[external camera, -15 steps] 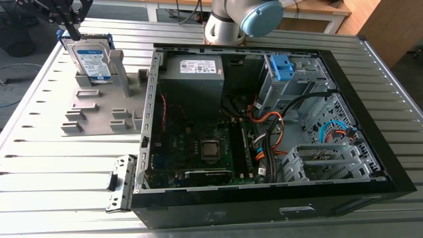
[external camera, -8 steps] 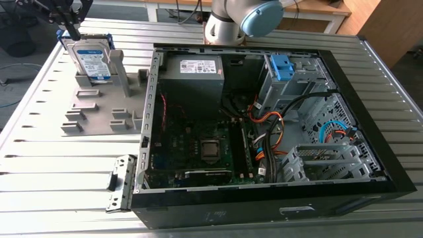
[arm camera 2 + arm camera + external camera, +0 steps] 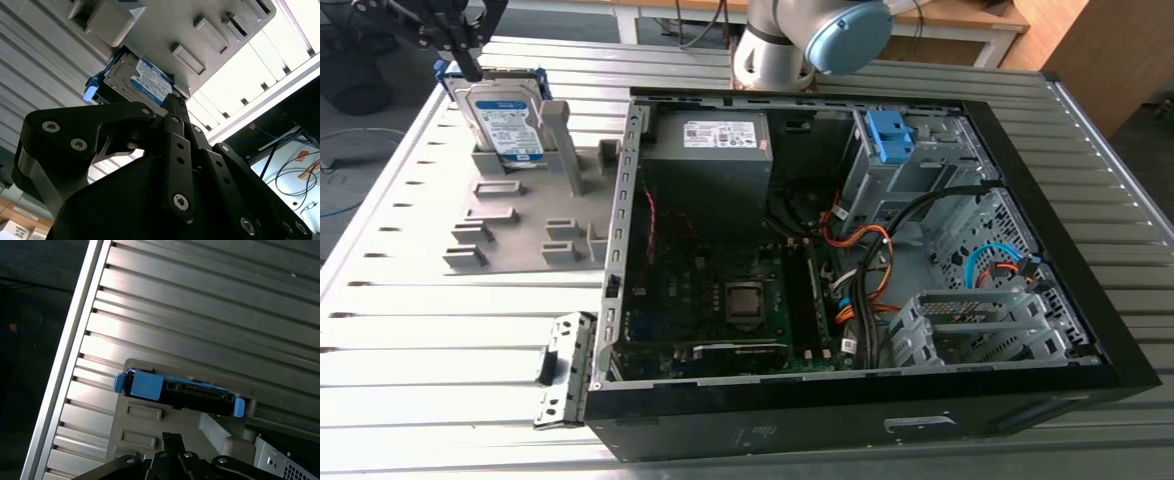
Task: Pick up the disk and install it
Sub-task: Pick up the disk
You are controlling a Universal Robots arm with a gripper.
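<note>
the disk [image 3: 506, 122] stands upright in a holder [image 3: 520, 225] on the table [image 3: 440, 340], to the exterior view's left of the open computer case [image 3: 854, 400]; the gripper [image 3: 464, 60] is at the disk's top edge.

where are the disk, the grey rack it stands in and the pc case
disk [image 3: 504, 122], exterior view, on its white-and-blue label
grey rack [image 3: 520, 235], exterior view, on its flat base
pc case [image 3: 787, 420], exterior view, on its black outer wall
</note>
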